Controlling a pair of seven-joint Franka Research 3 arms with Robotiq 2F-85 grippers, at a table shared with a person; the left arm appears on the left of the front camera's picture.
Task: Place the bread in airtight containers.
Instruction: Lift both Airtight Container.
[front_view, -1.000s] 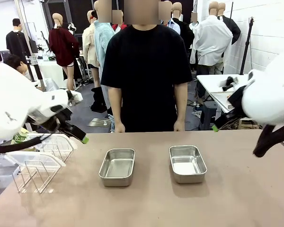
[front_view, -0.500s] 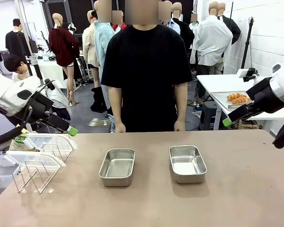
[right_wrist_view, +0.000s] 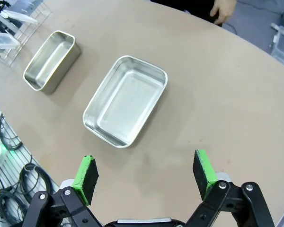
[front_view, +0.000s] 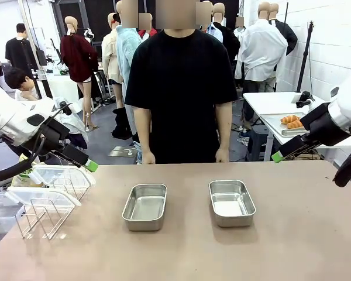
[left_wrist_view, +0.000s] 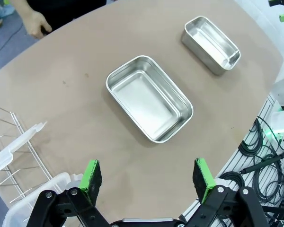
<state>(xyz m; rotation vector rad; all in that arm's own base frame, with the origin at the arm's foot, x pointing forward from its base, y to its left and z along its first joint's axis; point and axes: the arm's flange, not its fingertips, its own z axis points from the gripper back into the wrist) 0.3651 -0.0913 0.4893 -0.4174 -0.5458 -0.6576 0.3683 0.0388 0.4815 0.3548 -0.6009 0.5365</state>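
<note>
On the brown table (front_view: 292,234), two lidless steel tins sit side by side with a gap between them, the left tin (front_view: 145,206) and the right tin (front_view: 231,202), both empty. The left gripper (left_wrist_view: 147,174) hovers over the table's left edge, jaws spread wide with nothing between them. The right gripper (right_wrist_view: 145,172) hangs over the right side, likewise released and empty. The bread rolls (front_view: 292,121), perhaps two or three but too small to count, lie on a white side table (front_view: 268,104) beyond the right arm, well apart from the tins. A translucent lid (front_view: 41,196) rests on the wire rack (front_view: 47,218) at the left.
</note>
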